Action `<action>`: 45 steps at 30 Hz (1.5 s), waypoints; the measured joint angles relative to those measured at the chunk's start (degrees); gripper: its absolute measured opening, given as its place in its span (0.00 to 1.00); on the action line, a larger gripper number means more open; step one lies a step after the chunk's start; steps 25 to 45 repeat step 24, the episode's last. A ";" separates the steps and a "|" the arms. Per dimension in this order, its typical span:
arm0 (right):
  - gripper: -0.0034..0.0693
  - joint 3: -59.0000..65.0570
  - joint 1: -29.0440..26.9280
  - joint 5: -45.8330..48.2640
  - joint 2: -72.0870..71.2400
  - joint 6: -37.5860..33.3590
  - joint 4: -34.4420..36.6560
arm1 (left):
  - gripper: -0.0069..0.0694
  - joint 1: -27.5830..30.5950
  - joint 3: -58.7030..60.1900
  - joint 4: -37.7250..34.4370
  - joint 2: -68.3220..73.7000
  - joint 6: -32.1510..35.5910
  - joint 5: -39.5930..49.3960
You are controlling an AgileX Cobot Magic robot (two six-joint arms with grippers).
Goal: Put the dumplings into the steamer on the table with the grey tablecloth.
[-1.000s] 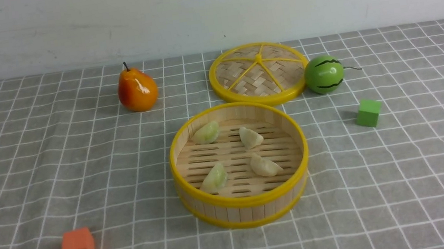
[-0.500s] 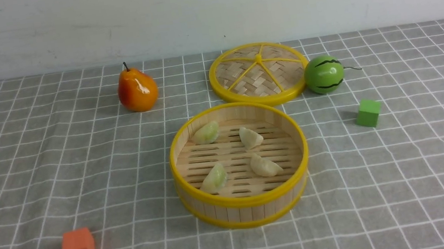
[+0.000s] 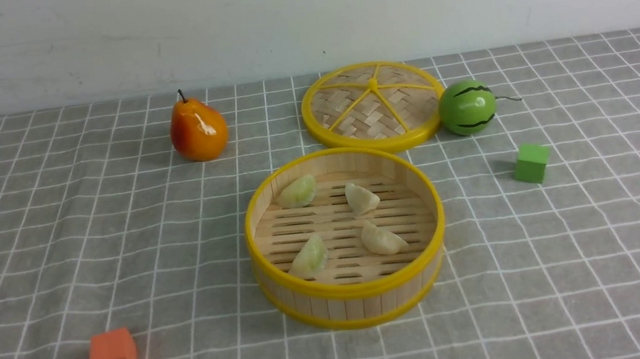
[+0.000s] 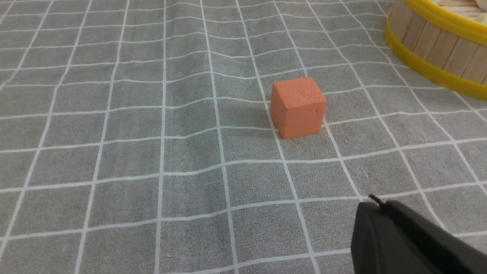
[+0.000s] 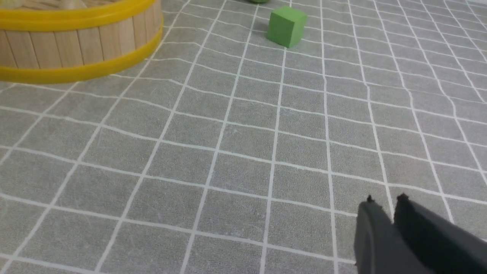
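The left claw is hanging low over the grey tablecloth with its jaws pressed together and nothing between them, the orange cube lying well ahead of it. The right claw is showing a thin slit between its tips, narrow and empty, though with only the tips in view I cannot be sure whether they are parting or simply resting ajar; the green cube is sitting far beyond it.

Outward from both, the steamer is standing on the bench between the arms, and all four dumplings are lying inside on its slatted floor: one green dumpling and one white dumpling toward the back, another green one and another white one nearer the front. The task is looking complete.

Should any need moving, they are probably handling as light, smooth, slightly slippery toys; pinching across the plump belly, below the pleated ridge, is looking the safest hold.
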 joint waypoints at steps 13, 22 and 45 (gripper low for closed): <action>0.19 0.00 0.00 0.00 0.00 0.00 0.00 | 0.07 0.00 0.02 0.00 0.00 0.00 0.00; 0.20 0.00 0.00 0.00 0.00 -0.06 -0.02 | 0.08 0.00 0.02 0.00 0.00 0.00 0.00; 0.20 0.00 0.00 0.00 0.00 -0.06 -0.02 | 0.08 0.00 0.02 0.00 0.00 0.00 0.00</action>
